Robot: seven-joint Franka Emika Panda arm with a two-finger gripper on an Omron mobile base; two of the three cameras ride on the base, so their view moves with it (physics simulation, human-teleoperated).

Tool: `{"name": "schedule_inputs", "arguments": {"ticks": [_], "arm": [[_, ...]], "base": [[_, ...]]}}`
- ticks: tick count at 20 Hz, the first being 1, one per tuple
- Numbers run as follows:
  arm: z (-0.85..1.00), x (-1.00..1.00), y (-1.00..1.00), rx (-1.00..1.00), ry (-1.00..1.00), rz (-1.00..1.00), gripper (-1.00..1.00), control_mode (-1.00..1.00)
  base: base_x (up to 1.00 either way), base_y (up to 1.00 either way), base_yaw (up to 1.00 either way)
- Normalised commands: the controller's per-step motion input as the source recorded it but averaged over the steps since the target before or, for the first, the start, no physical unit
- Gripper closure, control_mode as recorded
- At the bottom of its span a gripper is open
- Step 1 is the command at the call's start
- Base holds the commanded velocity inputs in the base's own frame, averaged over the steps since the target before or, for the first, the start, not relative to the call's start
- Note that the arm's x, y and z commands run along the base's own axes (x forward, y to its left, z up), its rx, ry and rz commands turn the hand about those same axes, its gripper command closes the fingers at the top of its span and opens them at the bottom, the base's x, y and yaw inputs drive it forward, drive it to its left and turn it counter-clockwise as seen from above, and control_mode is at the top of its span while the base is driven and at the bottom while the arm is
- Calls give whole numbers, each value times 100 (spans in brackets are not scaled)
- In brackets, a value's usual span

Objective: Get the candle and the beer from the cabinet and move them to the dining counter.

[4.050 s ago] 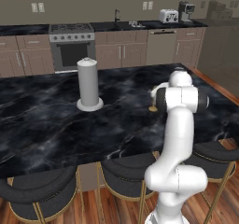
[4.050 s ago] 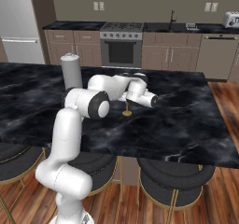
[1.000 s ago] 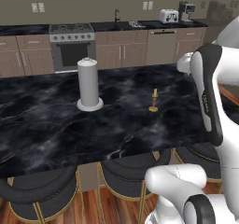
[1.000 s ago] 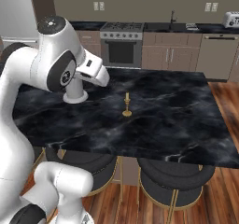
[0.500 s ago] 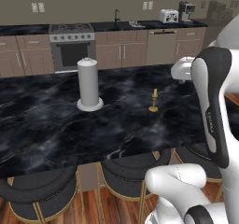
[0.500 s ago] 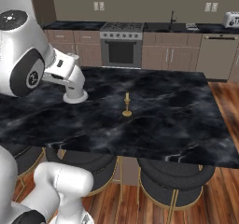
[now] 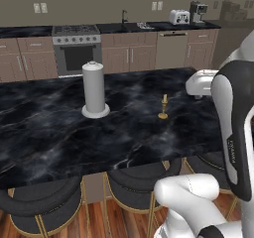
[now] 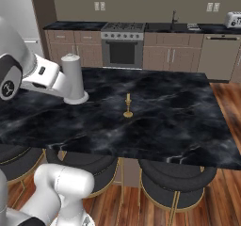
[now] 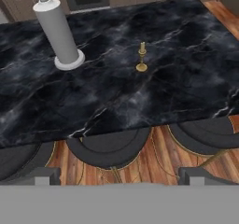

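From the left base view I'm looking over the dining counter (image 7: 54, 143), and the candle (image 7: 163, 106) is standing upright on it, to the right of the paper-towel roll (image 7: 94, 90) and well apart from it. Nothing is touching the candle. My white arm is rising past the counter's right end, nowhere near the roll or the candle.

Switching to the right base view: the dining counter (image 8: 188, 121) is stretching across the middle, the candle (image 8: 127, 106) is sitting right of the paper-towel roll (image 8: 73, 78) and a little nearer to me. My forearm is crossing in front of the roll's left side, clear of the candle.

Now the hand view: I'm looking down at the dining counter (image 9: 196, 78) from above its stool side, with the candle (image 9: 142, 58) right of the paper-towel roll (image 9: 58, 32) and the dark stools (image 9: 109, 146) tucked under the near edge. My pincer (image 9: 119, 175) is hanging with fingers spread wide and nothing between them.

My reading: the candle half is looking done, since it is resting free on the island. The beer is what remains, and I'm not spotting a bottle anywhere near the roll. The next move is calling for turning away from this counter, driving to the wall cabinet, and reaching in for the bottle with my fingers already parted.
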Motion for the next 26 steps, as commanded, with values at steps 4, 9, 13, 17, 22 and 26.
{"name": "schedule_inputs", "arguments": {"ticks": [4,9,13,17,22,26], "arm": [[0,-36,0,-3,0,0,-100,-100],[-6,-33,0,-3,0,1,-100,-100],[-2,-20,0,0,4,1,-100,-100],[0,-4,0,0,4,2,-100,-100],[-6,0,0,0,5,1,-100,-100],[-14,0,2,0,5,0,-100,-100]], "base": [[0,0,0],[0,0,0],[0,0,0],[0,0,0],[0,0,0],[0,0,0]]}}
